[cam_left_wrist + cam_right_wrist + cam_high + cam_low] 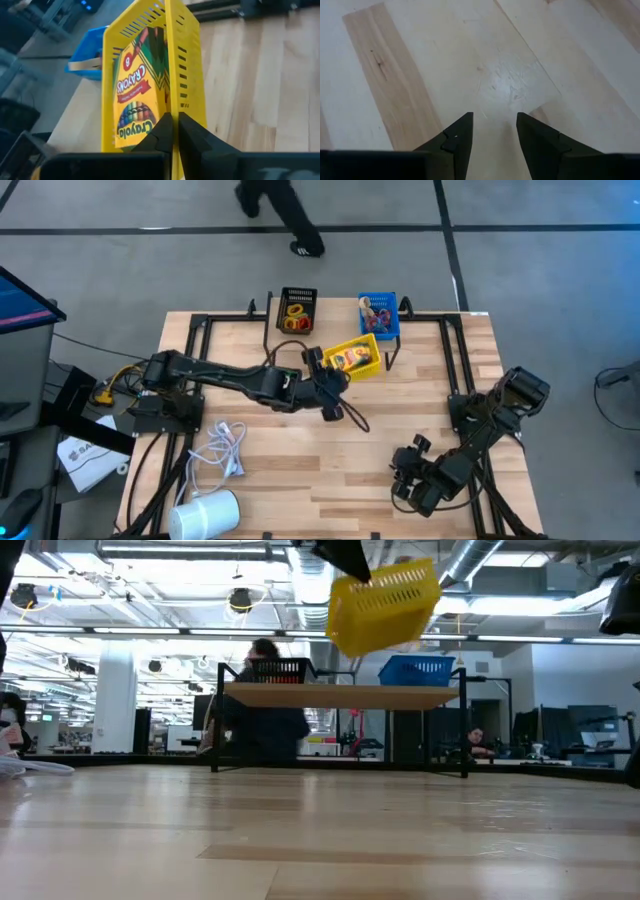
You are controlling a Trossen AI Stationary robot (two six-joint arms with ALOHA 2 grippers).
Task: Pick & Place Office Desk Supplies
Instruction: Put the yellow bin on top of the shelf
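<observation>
Overhead looks straight down; low looks level; both share yellow bin (352,358).

The yellow slotted bin (356,358) sits just right of centre in the high view, lifted clear of the table and tilted in the low view, with a Crayola crayon box (135,97) lying inside it. Behind it, along the table's far edge near the frame's top centre, the black bin (297,310) holds yellow and red rubber-band rings (296,311), and the blue bin (379,315) beside it holds mixed coloured pieces.
</observation>
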